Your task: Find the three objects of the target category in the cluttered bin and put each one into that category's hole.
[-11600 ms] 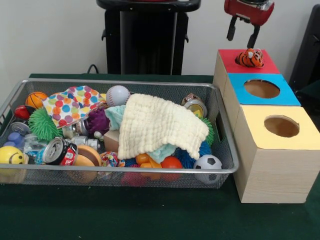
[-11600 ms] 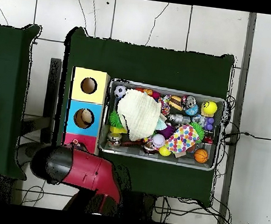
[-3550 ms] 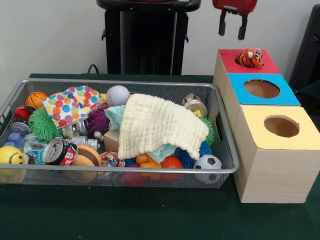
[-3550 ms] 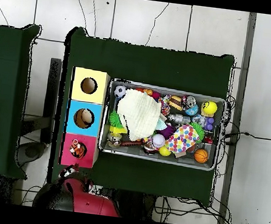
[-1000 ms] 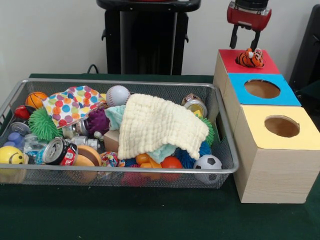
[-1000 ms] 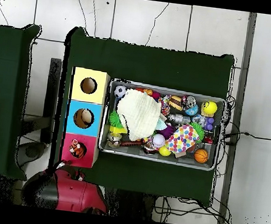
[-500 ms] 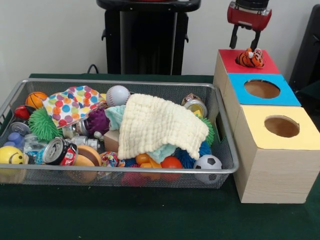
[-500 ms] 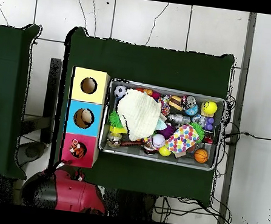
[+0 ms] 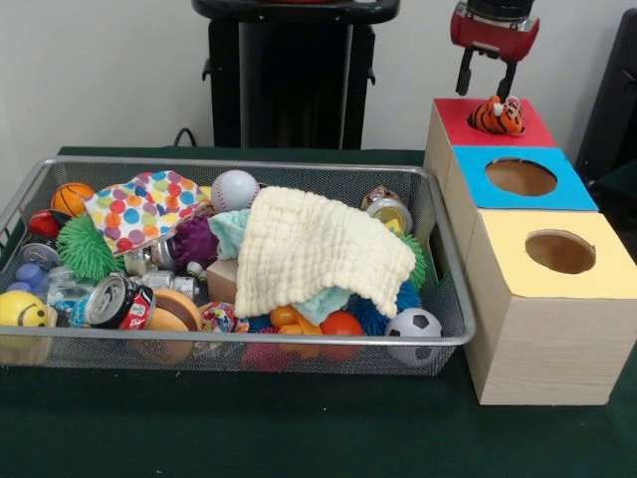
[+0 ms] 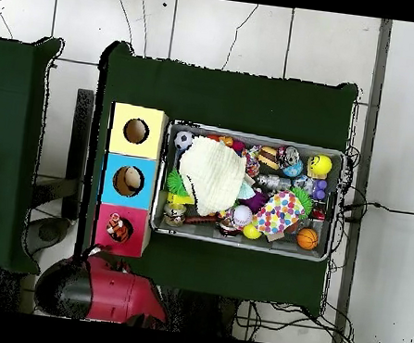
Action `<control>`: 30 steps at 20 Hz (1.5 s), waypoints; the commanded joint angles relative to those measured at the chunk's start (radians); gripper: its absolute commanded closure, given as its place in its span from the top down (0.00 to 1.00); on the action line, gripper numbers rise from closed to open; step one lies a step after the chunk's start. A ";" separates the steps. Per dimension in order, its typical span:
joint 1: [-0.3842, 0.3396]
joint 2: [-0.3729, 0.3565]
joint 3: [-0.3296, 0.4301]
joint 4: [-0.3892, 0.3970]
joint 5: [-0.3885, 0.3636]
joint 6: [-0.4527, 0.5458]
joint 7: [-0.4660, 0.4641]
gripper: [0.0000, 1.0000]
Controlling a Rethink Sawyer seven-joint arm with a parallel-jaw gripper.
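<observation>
The wire mesh bin [image 9: 249, 162] is full of toys; it also shows in the overhead view [image 10: 239, 244]. An orange striped tiger figure [image 9: 497, 115] sits on the red top [image 9: 453, 112] of the far wooden box, and it covers the hole there. The figure also shows in the overhead view [image 10: 118, 230]. My gripper [image 9: 487, 82] hangs open and empty just above and behind the figure, apart from it. Orange shapes [image 9: 289, 319] show under a cream cloth [image 9: 318, 249] in the bin; I cannot tell what they are. No yellow duck shows.
A blue-topped box [image 9: 523, 177] and a yellow-topped box [image 9: 557, 251] stand in a row with the red one, right of the bin. The bin holds a spotted cloth [image 9: 144, 204], a baseball [image 9: 235, 189], cans, spiky balls and a small football [image 9: 413, 324].
Since 3.5 s ago my gripper has moved right and a little lower, to above the tiger figure. It has held nearly still over the last second. The bin's contents have not moved.
</observation>
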 commanded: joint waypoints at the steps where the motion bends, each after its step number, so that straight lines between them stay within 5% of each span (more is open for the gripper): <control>1: -0.075 0.055 0.011 -0.184 0.014 0.039 0.093 1.00; 22: -0.088 -0.069 0.008 -0.306 0.012 0.373 0.123 1.00; 30: -0.089 -0.042 0.020 -0.310 0.016 0.340 0.130 1.00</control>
